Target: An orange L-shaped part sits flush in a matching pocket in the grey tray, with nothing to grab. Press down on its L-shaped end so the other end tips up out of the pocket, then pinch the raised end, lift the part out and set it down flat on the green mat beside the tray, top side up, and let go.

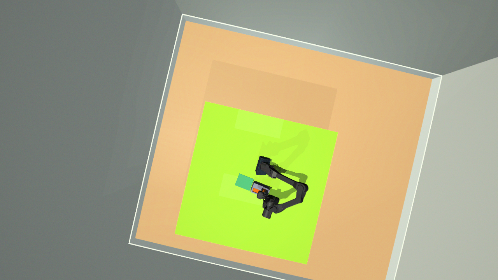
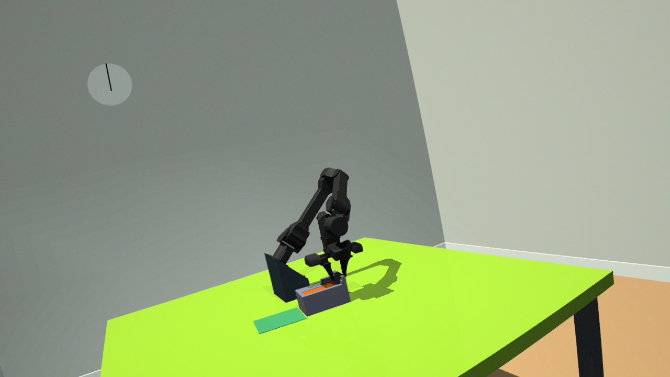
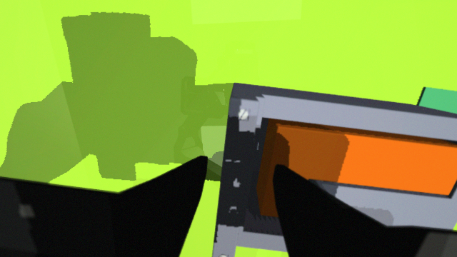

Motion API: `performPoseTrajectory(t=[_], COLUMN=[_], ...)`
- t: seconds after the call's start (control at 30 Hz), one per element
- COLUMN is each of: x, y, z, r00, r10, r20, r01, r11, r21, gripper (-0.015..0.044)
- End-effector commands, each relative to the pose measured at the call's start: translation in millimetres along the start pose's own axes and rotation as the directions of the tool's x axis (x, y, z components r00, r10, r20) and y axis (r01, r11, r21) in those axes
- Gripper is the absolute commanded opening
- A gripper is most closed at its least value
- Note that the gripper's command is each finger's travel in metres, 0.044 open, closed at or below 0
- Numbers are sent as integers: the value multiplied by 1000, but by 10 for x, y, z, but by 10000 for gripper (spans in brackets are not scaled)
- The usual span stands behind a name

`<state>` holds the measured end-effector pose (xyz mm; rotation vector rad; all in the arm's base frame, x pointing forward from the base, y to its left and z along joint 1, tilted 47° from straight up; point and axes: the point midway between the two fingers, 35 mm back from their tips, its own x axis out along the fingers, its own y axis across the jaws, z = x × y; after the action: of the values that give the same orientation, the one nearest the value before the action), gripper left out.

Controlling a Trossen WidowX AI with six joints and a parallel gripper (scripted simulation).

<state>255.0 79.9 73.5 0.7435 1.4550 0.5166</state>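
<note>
The orange L-shaped part point(image 1: 256, 190) point(image 2: 312, 290) point(image 3: 393, 157) lies in the pocket of the grey tray point(image 2: 325, 300) point(image 3: 357, 116). Its long arm looks level, with no raised end visible. My gripper point(image 2: 339, 277) point(image 3: 241, 161) is partly open with no part between its fingers, pointing down at the tray's raised end. In the wrist view the right finger is over the part's L-shaped end and hides some of it; the left finger appears beyond the tray's end wall. Contact cannot be told. The green mat point(image 1: 244, 181) point(image 2: 279, 320) point(image 3: 440, 100) lies beside the tray's opposite end.
The dark arm base point(image 1: 262, 165) point(image 2: 282, 281) stands close beside the tray. The tray's end wall point(image 3: 233, 182) stands up near the fingers. All stand on the bright lime table point(image 1: 209, 146) point(image 2: 421, 318). The arm casts shadows over the tray and table.
</note>
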Motion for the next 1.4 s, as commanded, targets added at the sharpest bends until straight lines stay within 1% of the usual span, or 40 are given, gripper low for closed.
performPoseTrajectory(t=[0.0, 0.7, 1.1, 1.37], x=[47, 365, 346, 232], y=[-3, 2, 43, 122], z=[-11, -16, 7, -14], r00=[1000, 1000, 1000, 1000], r10=[4, 6, 14, 5], r20=[-2, -2, 1, -2], r01=[-4, -6, -14, -5], r11=[1000, 1000, 1000, 1000], r21=[9, 9, -6, 9], gripper=[180, 180, 180, 180])
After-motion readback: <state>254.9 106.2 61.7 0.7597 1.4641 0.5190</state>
